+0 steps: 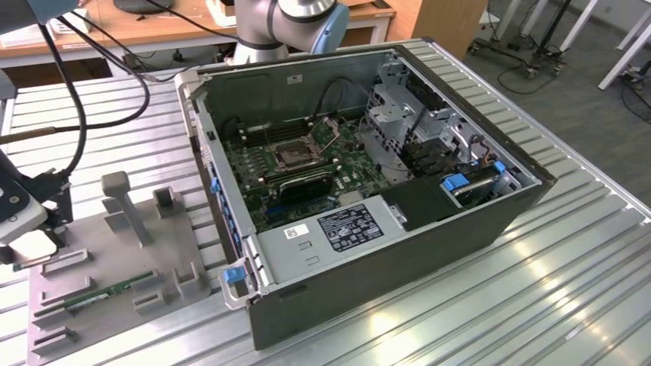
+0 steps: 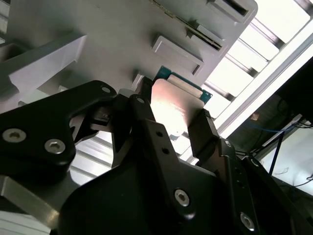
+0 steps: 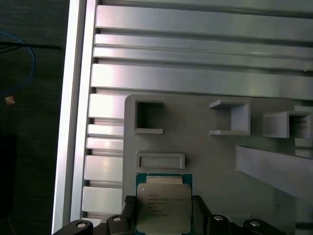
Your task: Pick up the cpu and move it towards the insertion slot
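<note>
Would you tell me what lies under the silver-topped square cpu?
The grey moulded fixture plate lies beneath the silver-topped square cpu; the patch directly under it is hidden by the chip.

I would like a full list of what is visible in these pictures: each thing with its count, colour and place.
table: one, silver, ribbed, under everything
computer case: one, dark grey, open, mid-table
motherboard: one, green, inside the case
insertion slot: one, dark with silver bracket, on the motherboard
power supply: one, silver, at the case's near wall
fixture plate: one, grey, on the table at the exterior view's left of the case
memory stick: one, green, on the plate
cpu: one, silver-grey, over the plate
robot arm: one, grey and blue, behind the case
gripper: one, black, jaws against two opposite cpu edges
</note>
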Tool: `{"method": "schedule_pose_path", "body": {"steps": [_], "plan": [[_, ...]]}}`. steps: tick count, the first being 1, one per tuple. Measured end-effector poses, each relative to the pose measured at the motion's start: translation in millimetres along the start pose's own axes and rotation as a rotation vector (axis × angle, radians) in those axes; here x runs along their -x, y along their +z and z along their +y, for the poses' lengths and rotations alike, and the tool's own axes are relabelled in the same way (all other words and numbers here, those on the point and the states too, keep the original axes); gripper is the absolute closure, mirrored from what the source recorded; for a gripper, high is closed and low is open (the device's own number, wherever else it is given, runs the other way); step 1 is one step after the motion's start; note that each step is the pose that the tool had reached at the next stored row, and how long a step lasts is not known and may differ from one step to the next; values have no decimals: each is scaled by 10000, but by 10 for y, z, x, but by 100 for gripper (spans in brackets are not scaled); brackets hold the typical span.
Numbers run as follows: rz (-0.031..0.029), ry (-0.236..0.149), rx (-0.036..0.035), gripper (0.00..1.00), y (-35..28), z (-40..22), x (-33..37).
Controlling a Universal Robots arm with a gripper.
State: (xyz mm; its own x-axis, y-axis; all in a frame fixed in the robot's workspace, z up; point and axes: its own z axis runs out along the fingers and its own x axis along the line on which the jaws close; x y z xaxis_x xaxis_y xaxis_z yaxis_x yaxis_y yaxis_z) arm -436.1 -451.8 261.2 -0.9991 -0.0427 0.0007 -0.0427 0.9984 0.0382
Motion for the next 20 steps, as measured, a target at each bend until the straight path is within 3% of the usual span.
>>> {"method": "schedule_pose_path", "body": {"steps": [11,20], "plan": [[2,0,-1,45,-37,1,0],[0,0,0,45,-107,4,0]]}}
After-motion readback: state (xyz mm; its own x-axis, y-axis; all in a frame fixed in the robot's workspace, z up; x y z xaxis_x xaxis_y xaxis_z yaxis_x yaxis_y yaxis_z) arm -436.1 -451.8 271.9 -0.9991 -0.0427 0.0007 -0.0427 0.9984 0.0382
